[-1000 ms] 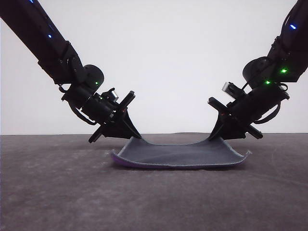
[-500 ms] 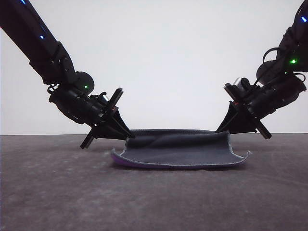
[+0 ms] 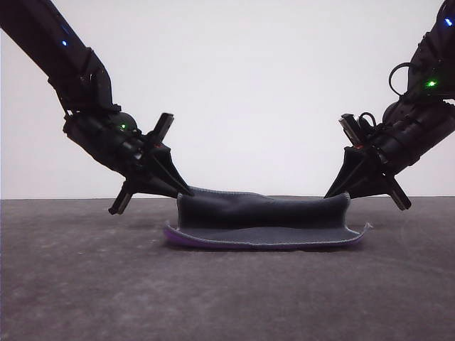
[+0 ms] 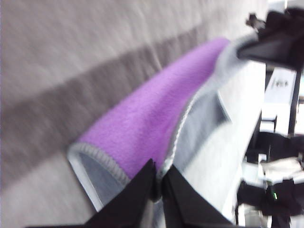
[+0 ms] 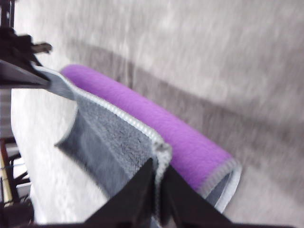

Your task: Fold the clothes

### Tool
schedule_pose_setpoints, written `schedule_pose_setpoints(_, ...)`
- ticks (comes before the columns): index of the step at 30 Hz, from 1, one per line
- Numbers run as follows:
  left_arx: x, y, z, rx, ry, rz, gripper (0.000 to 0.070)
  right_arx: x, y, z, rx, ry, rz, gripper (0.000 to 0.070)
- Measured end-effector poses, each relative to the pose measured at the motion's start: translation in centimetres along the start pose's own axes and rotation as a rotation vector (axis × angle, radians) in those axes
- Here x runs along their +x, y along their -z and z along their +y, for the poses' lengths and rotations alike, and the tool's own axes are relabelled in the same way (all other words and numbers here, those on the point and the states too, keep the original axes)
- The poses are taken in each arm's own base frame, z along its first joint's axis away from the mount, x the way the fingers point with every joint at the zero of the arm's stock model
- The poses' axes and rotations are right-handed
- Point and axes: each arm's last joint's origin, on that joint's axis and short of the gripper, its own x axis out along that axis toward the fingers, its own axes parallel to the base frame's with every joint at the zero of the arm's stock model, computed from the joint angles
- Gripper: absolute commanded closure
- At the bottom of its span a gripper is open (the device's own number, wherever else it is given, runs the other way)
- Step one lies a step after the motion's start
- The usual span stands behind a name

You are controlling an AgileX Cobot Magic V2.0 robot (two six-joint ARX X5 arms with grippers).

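The cloth [image 3: 263,224] is laid on the grey bench [image 3: 85,284], its far edge lifted upright. That edge's corners are pinched by the clenched jaws of the left gripper [image 3: 186,192] and right gripper [image 3: 341,193], purple underside exposed.

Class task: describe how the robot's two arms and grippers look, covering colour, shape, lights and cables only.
Both arms are black with rounded joint housings. The left arm carries small blue lights on its upper link and a green one near the wrist; the right arm shows a blue and a green light and a looping black cable. Each gripper, left and right, has black fingers tapering to points.
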Motion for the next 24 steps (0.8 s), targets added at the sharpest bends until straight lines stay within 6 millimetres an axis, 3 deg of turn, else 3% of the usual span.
schedule_pose_setpoints(24,0.0,1.7,-0.6,-0.05,0.017,0.126,0.066,-0.1,1.7,0.4,0.043,-0.046,0.114,0.0689)
